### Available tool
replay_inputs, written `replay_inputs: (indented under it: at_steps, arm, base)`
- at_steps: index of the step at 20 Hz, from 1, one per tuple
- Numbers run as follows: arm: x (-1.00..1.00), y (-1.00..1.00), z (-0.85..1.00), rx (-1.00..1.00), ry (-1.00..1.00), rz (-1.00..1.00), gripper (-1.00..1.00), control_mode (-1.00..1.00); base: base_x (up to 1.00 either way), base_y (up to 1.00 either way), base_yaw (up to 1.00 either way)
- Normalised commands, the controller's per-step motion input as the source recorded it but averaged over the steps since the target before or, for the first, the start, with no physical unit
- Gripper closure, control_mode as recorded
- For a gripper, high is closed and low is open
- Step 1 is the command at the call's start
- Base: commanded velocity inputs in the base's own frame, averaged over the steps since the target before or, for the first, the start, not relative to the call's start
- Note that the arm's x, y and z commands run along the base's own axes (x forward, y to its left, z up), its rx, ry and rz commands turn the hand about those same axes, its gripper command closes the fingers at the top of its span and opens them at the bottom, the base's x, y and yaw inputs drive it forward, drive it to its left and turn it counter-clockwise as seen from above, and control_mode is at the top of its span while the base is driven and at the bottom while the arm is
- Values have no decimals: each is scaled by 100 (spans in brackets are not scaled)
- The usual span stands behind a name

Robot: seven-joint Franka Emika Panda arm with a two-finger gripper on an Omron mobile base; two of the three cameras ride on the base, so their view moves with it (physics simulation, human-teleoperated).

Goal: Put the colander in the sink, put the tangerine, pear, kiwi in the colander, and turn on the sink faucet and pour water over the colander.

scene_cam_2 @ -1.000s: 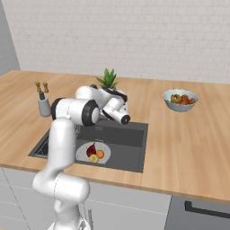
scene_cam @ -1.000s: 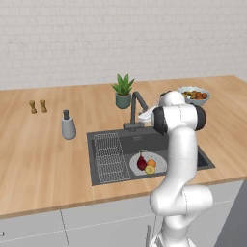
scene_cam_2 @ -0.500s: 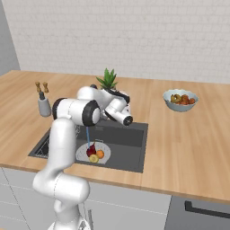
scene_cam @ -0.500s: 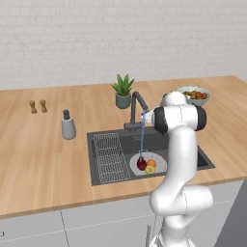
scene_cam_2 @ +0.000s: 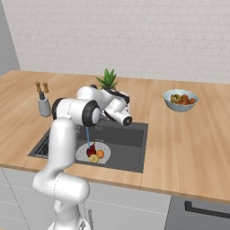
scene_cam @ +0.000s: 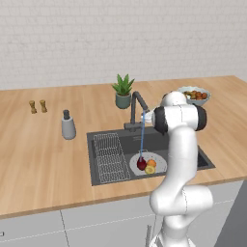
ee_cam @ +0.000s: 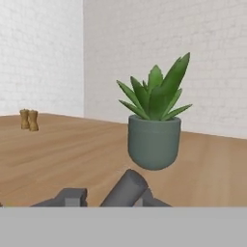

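End effector [scene_cam_2: 127,120] open beside sink faucet [scene_cam: 137,110], above colander [scene_cam: 149,164].

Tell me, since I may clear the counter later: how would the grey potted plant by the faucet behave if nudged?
The potted plant would probably rock rather than slide: its pot narrows to a rounded base. The tall leaves may make it somewhat top-heavy. It looks ceramic, so likely breakable if tipped.

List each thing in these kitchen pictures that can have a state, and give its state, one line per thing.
sink faucet: on, spout over the basin
water: running, falling into the colander
colander: in the sink, holding three fruits
sink: holds the colander, wire rack along one side
tangerine: inside the colander
fruit bowl: on the counter, heaped with fruit
potted plant: upright behind the sink
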Motion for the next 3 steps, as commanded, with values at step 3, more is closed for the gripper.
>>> replay_inputs:
  at_steps: [3]
  arm:
    - [-1,0,0,-1,0,-2,100,-100]
  base:
    - [0,0,0]
